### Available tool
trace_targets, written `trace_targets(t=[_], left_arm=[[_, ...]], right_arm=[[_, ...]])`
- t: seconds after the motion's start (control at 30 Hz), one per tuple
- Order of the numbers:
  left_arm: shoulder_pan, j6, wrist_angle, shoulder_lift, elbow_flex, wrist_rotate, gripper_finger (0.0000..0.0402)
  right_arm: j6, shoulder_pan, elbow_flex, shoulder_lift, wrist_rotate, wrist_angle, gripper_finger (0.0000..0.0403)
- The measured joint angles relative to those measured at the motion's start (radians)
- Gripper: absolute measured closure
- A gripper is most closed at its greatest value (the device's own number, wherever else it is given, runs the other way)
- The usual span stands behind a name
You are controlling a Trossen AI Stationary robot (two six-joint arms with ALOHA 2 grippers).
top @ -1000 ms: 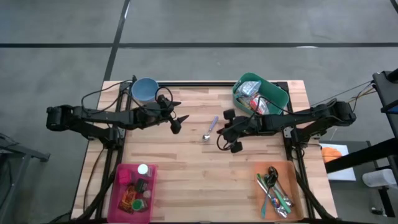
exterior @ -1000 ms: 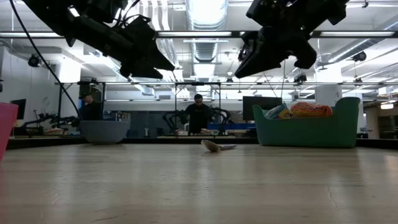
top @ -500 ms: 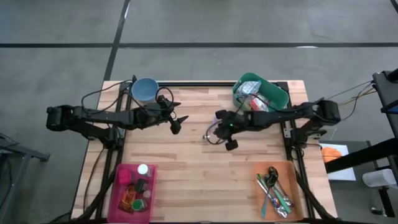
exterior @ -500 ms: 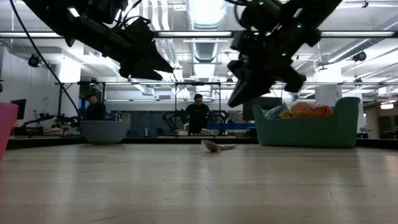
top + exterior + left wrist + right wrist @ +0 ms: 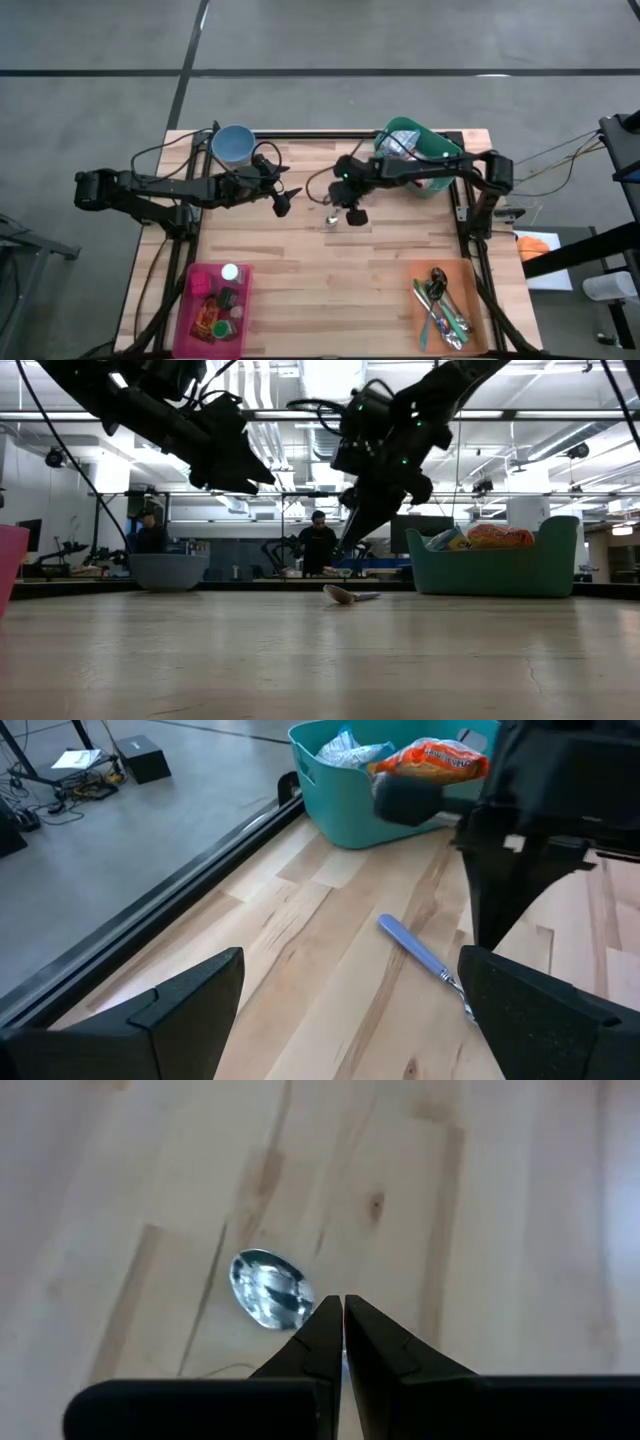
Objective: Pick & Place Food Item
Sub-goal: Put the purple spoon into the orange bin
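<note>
The food items are packets, an orange one (image 5: 430,760) among them, lying in a teal bin (image 5: 440,152) at the table's far right. A spoon with a blue handle (image 5: 422,952) lies flat on the wood, its bowl (image 5: 270,1288) up. Over the spoon hangs my right gripper (image 5: 343,1312), shut and empty. It points down at a slant and stays clear of the table in the low view (image 5: 345,550). My left gripper (image 5: 283,195) hovers open and empty to the left of the spoon, above the table.
A blue bowl (image 5: 233,145) stands at the far left. A pink bin (image 5: 213,300) with small items sits at the near left, and an orange tray (image 5: 470,335) of cutlery at the near right. People stand in the room behind the table (image 5: 318,545).
My right gripper has swung from beside the teal bin toward the table's left edge and down, tipping steeper, and now hangs over the spoon. It has stayed shut. The spoon has not moved.
</note>
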Motion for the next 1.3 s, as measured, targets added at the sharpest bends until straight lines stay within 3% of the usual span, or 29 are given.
trace_targets(t=[0.17,0.33,0.6,0.8,1.0,1.3], left_arm=[[0.0,0.0,-0.001,0.0,0.0,0.0,0.003],[0.0,0.0,-0.005,0.0,0.0,0.0,0.003],[0.0,0.0,-0.005,0.0,0.0,0.0,0.003],[0.0,0.0,-0.005,0.0,0.0,0.0,0.003],[0.0,0.0,-0.005,0.0,0.0,0.0,0.003],[0.0,0.0,-0.005,0.0,0.0,0.0,0.003]], right_arm=[[0.001,-0.036,0.019,0.032,-0.113,-0.014,0.039],[-0.029,-0.034,-0.001,0.032,-0.116,-0.008,0.039],[0.137,-0.044,-0.006,0.033,-0.116,-0.003,0.0385],[0.116,-0.043,-0.017,0.033,-0.115,0.068,0.031],[-0.115,-0.026,-0.025,0.033,-0.091,0.068,0.0233],[-0.312,-0.021,-0.085,0.033,-0.06,0.091,0.0185]])
